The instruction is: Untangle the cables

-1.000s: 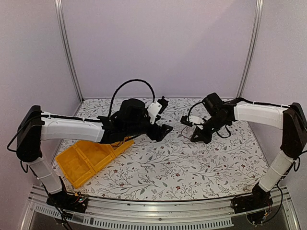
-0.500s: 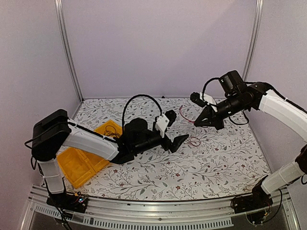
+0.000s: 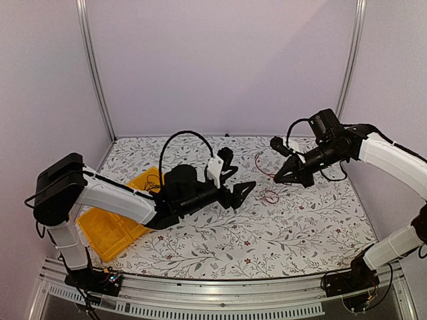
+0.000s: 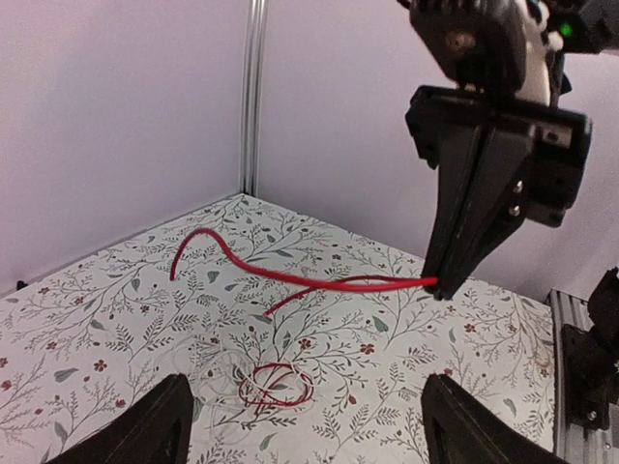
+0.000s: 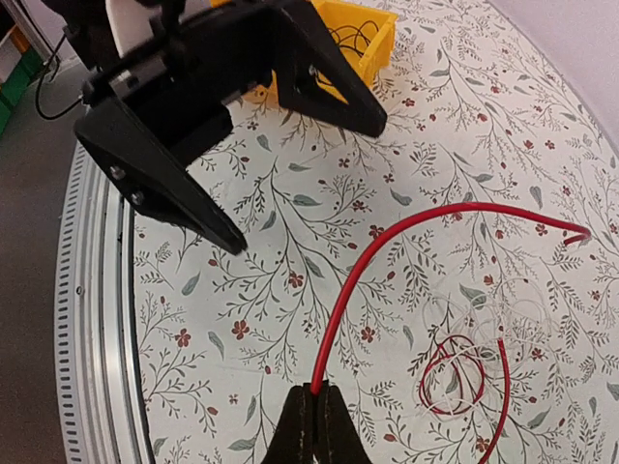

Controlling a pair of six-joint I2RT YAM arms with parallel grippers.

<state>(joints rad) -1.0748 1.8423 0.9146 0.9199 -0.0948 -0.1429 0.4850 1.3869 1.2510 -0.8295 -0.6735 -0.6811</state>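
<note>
Right pincer (image 5: 314, 396) tight on red cable (image 5: 474, 205)

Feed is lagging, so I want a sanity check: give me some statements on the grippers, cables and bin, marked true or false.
1. The right gripper is shut on the red cable. True.
2. The small red coil lies on the table. True.
3. The left gripper grips that coil. False: it is open, holding nothing.
4. The yellow bin sits at the table's right edge. False: it is at the left.
</note>
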